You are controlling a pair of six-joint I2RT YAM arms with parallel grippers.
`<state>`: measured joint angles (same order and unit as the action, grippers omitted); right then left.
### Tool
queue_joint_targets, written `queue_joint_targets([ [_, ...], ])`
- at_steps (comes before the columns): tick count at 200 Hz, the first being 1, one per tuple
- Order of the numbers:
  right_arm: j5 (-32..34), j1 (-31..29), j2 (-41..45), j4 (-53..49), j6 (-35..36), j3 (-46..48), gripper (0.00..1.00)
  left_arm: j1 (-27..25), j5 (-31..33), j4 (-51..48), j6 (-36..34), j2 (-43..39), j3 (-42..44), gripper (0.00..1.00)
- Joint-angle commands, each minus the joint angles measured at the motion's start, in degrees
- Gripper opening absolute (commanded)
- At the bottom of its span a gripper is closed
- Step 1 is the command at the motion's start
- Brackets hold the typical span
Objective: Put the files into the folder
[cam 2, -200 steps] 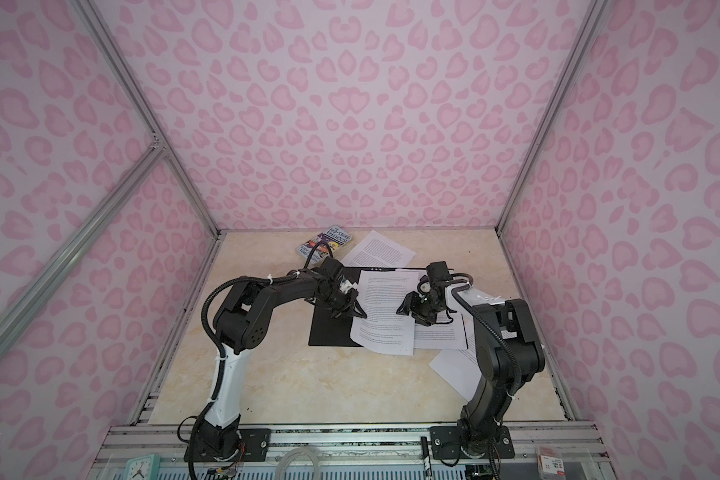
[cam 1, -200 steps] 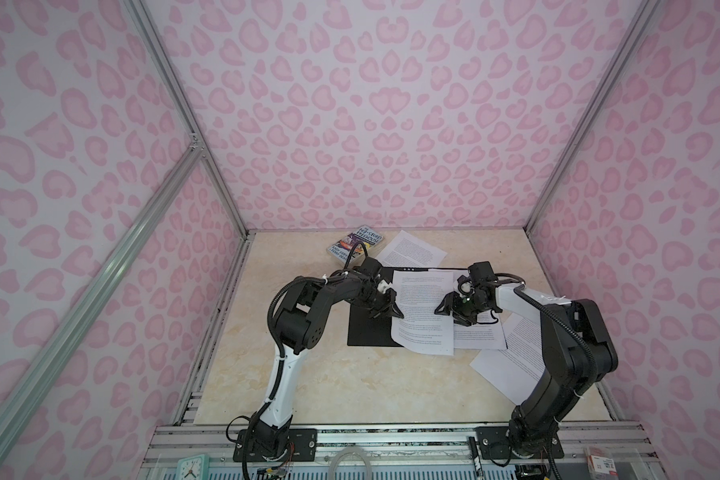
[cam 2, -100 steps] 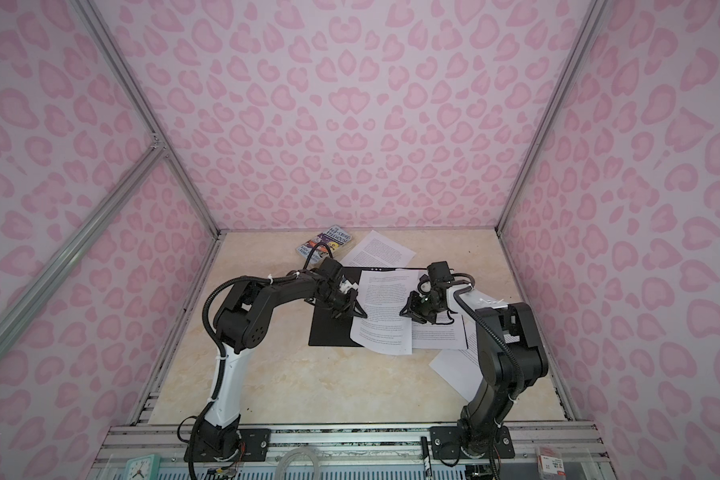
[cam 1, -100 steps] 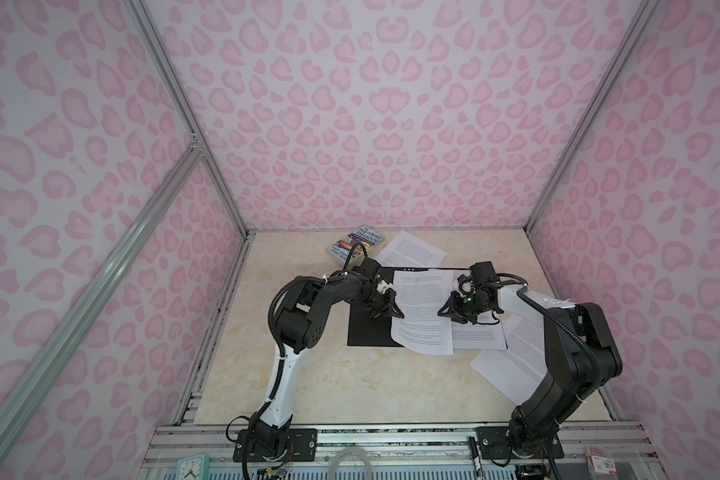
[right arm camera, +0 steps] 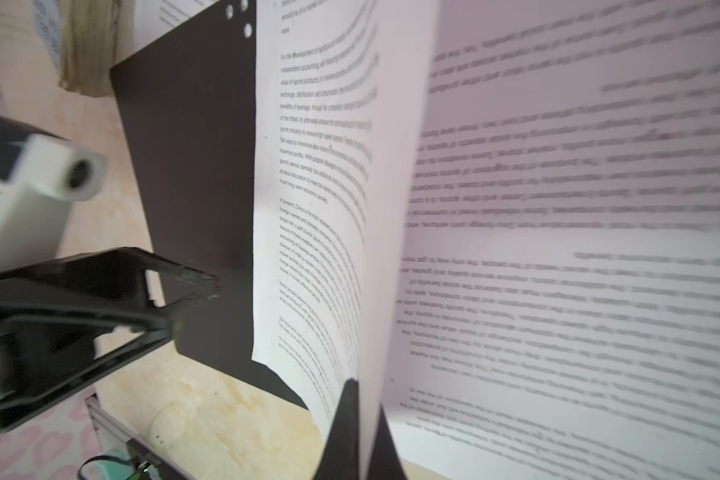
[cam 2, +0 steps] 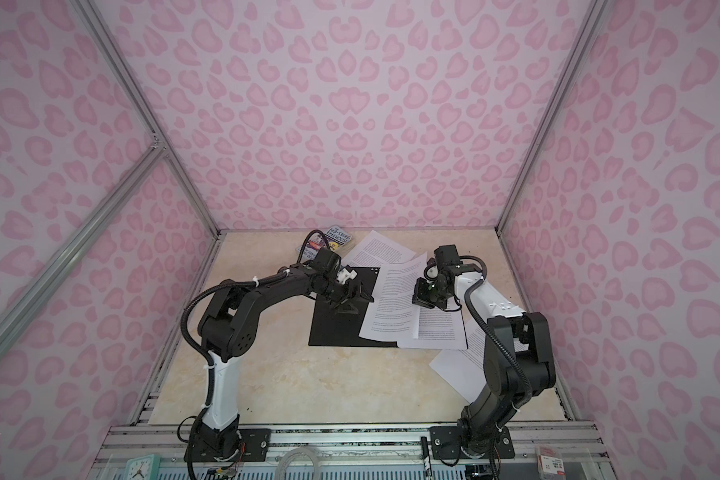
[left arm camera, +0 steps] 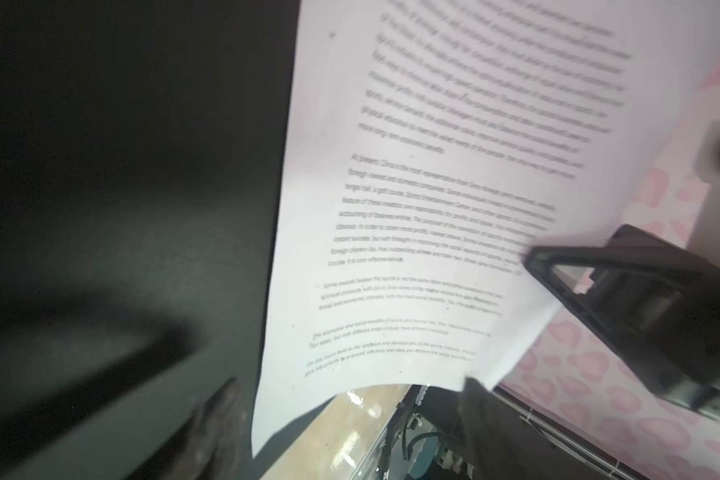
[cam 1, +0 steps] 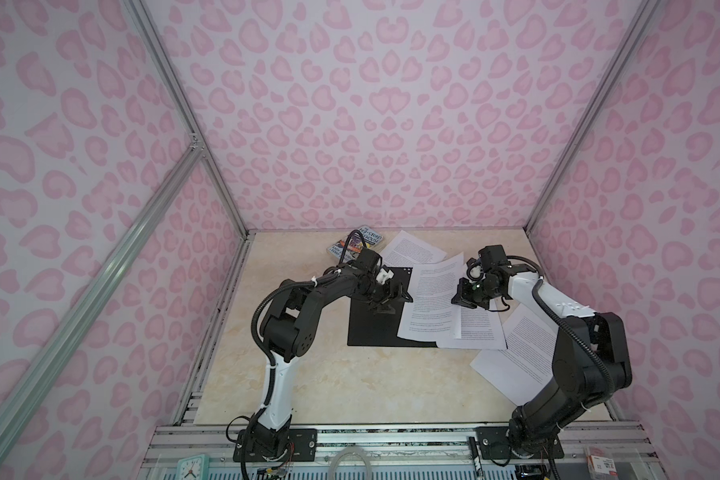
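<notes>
I think the thin white printed paper sheet (cam 1: pixel 432 291) could slip out or get a crease. The right gripper (cam 1: pixel 466 297) pinches only its edge, fingers pressed together on the paper, and the page bends up like a little hill. A quick pull could also drag the white page under it (cam 1: pixel 479 334) out of place. Nearest to us, at 5 o'clock from that gripper, another white printed sheet (cam 1: pixel 516 357) lies loose on the beige table (cam 1: pixel 308 374), not in the folder yet. The pinched sheet reaches out to 9 o'clock from the right gripper, and its other edge rests on the open black folder (cam 1: pixel 373 328). Just past that edge, also at 9 o'clock, the left gripper (cam 1: pixel 391 297) hangs over the folder with fingers spread wide, holding nothing. Farther back, at 11 o'clock, one more white sheet (cam 1: pixel 412 249) lies by a colourful paperback book (cam 1: pixel 356 245).
</notes>
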<state>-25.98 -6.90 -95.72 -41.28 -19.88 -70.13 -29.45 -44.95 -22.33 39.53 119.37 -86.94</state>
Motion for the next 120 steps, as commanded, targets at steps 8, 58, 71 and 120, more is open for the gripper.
queue_joint_targets([
  [8, 16.7, 0.4, -1.5, -13.9, 7.2, -4.6, 0.00, -0.1, 1.3, 1.4, -1.7, -8.2, 0.5, 0.98],
  [58, 30.1, 0.8, -5.4, -17.9, 9.1, -11.1, 0.00, -0.3, 4.8, 2.1, -4.1, -22.3, 2.4, 0.98],
  [71, 31.6, 0.9, -6.4, -18.2, 9.9, -12.4, 0.00, -0.3, 5.4, 2.1, -4.1, -24.4, 2.6, 0.98],
  [120, 29.2, 0.7, -8.5, -16.5, 13.3, -12.7, 0.00, -0.3, 6.6, 2.5, -2.3, -26.8, 5.5, 0.98],
])
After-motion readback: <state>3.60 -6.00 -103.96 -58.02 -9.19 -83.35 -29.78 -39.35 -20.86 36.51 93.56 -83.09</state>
